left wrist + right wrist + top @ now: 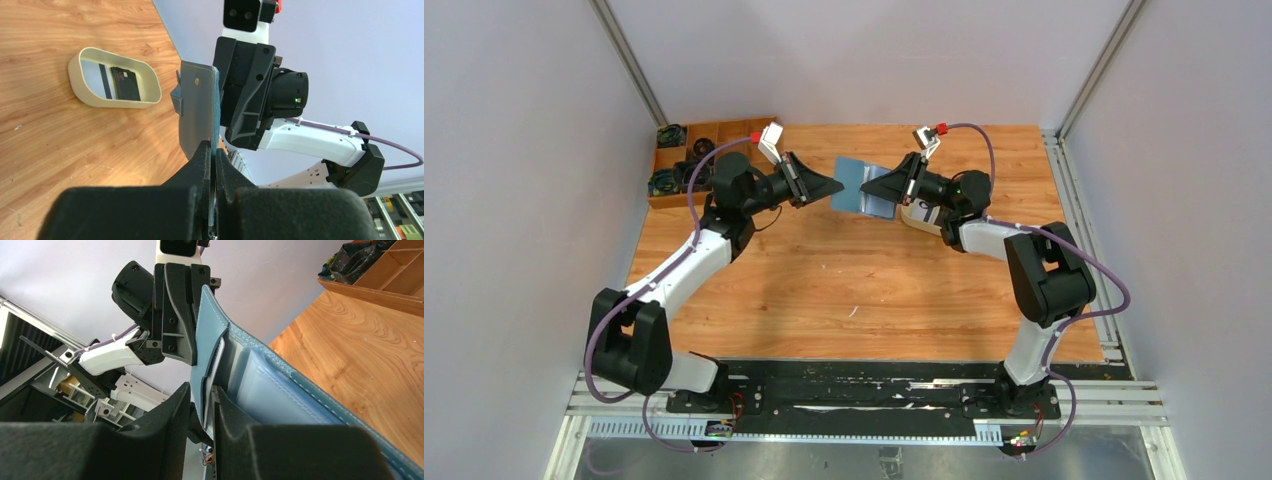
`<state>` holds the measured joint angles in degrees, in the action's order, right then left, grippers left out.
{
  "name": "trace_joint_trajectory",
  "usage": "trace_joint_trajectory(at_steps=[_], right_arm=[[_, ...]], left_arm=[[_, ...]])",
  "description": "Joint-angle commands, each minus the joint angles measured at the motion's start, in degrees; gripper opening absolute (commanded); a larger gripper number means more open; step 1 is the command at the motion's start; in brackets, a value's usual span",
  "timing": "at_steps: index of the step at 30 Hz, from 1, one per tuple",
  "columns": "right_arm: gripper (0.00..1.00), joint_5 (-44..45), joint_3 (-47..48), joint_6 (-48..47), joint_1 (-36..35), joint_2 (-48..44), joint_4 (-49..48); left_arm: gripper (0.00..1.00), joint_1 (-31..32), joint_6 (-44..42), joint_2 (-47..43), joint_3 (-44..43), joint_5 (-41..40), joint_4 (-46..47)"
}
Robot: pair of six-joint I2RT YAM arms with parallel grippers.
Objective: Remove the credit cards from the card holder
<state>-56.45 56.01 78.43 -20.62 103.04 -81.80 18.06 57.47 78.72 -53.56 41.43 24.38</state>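
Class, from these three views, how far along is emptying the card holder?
Done: two cards lie in the cream tray. In hand: the left gripper clamps the open card holder in mid-air, while the right gripper is closing on its inner flap, where a pale edge, perhaps a card, shows. Left: drawing that out and checking the other slots.

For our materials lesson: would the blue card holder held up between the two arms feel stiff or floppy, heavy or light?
Likely floppy: the card holder curves open in mid-air. Probably light: the left pincer pinches only one thin edge of it. Its stitched, soft-looking surface probably resists slipping.
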Motion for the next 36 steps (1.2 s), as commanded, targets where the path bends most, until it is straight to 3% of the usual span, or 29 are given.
trace_joint_trajectory(at_steps=[1,5,8,13,20,25,36], right_arm=[[0.25,-0.3,2.08,-0.2,-1.1,0.62,-1.61],[0.19,-0.28,2.39,-0.11,-1.08,0.89,-1.44],[0.0,-0.52,2.54,-0.42,-1.04,0.8,-0.54],[0.0,-0.91,1.78,-4.2,-1.08,-1.52,4.57],[0.0,-1.53,-0.31,-11.52,0.11,-6.49,13.77],[0.0,-1.49,-1.96,-14.4,0.54,-8.73,17.31],[0.0,-2.18,-5.14,-17.83,2.11,-11.91,21.45]], left_arm=[[0.0,-0.14,-0.43,-1.3,0.74,1.46,1.28],[0.0,-0.14,-0.48,-1.31,0.74,1.46,1.28],[0.0,-0.14,-0.31,-1.21,0.82,1.61,1.28],[0.0,-0.35,0.57,-0.69,0.91,2.2,1.28],[0.12,-1.43,1.12,-1.29,1.51,2.62,1.28],[0.04,-1.86,1.43,-1.81,1.83,2.63,1.28],[0.0,-2.41,2.34,-2.6,2.08,2.68,1.28]])
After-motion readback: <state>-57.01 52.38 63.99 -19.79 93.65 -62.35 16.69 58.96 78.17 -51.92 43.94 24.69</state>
